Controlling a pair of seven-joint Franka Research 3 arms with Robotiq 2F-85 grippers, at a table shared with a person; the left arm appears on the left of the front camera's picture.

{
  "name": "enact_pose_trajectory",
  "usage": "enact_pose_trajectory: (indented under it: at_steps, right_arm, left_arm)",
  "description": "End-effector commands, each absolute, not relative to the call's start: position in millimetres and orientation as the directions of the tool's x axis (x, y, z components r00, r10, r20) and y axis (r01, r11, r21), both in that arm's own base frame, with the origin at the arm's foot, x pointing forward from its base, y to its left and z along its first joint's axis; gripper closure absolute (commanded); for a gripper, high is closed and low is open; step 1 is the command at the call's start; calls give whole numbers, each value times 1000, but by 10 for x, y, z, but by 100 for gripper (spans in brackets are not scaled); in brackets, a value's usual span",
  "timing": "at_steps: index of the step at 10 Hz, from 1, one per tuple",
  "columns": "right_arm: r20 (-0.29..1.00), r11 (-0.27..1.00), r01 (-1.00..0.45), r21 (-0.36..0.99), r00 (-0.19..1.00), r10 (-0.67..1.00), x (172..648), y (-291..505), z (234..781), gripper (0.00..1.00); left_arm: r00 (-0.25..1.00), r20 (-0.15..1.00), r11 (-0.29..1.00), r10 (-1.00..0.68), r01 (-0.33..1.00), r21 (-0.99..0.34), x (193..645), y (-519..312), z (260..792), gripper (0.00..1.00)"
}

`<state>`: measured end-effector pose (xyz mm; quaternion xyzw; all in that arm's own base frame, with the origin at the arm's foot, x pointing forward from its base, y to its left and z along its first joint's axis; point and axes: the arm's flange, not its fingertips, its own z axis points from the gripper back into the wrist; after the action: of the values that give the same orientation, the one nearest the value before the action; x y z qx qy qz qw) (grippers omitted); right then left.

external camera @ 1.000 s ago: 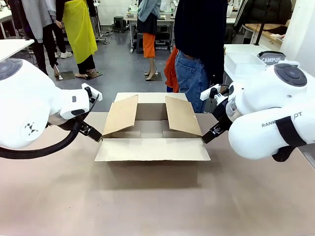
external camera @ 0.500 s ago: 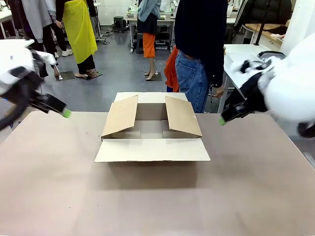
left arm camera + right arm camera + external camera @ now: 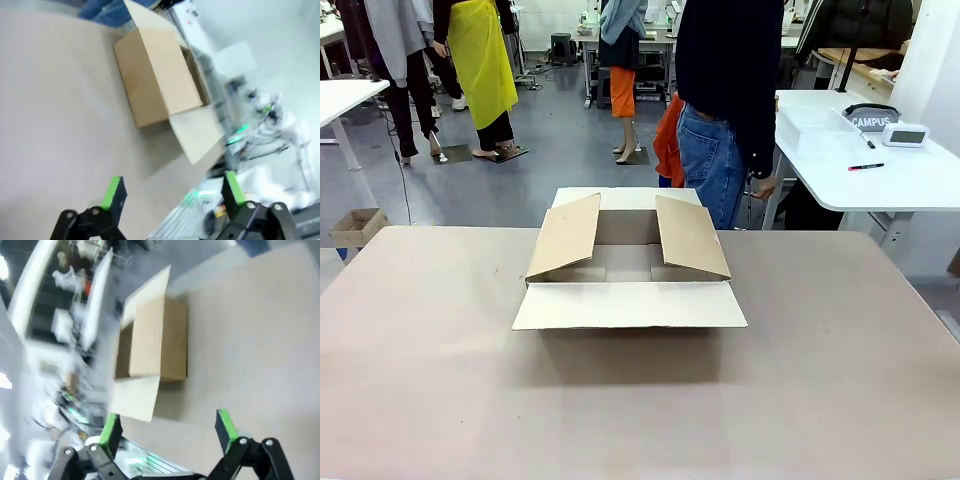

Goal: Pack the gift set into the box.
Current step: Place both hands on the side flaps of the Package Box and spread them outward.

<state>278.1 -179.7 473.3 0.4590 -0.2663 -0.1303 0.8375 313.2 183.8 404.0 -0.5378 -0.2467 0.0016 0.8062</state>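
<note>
The brown cardboard box (image 3: 630,304) stands in the middle of the table with all its flaps open, and bare cardboard shows inside. The gift set lies on the white side table at the far right: a pale tray (image 3: 815,128), a grey pouch (image 3: 871,117), a small white box (image 3: 905,134) and a thin black item (image 3: 865,166). My left gripper (image 3: 172,191) is open and hangs in the air, well away from the box (image 3: 160,85). My right gripper (image 3: 167,429) is open too, equally far from the box (image 3: 155,340). Both wrist views are blurred.
A person in a dark top and jeans (image 3: 725,110) stands just behind the box at the table's far edge. A small cardboard box (image 3: 355,226) sits on the floor far left. The brown table (image 3: 640,420) spreads wide around the carton.
Both arms, which were at the box's left and right front corners a second ago, have swung outwards and left the front view. The box and its flaps stay as they were.
</note>
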Motion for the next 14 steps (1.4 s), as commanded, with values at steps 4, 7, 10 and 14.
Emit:
enact_pose_trajectory:
  at_steps: [4, 7, 10, 14]
  right_arm:
    - [230, 421, 55, 905, 770, -595, 2578, -2234, 4405, 0]
    - [168, 377, 106, 920, 763, -624, 2602, -2298, 4250, 0]
    - [378, 776, 0, 631, 873, -307, 3276, -964, 4786, 0]
    - [456, 865, -406, 295, 855, 246, 3729, 1444, 4421, 0]
  left_arm:
    - [870, 302, 307, 389, 187, -933, 3024, 2168, 3746, 0]
    - [875, 237, 256, 422, 136, -957, 3107, 2194, 3573, 0]
    - [902, 413, 485, 127, 306, -819, 3434, 1215, 4491, 0]
    - [870, 365, 708, -332, 486, -513, 4109, -980, 5192, 0]
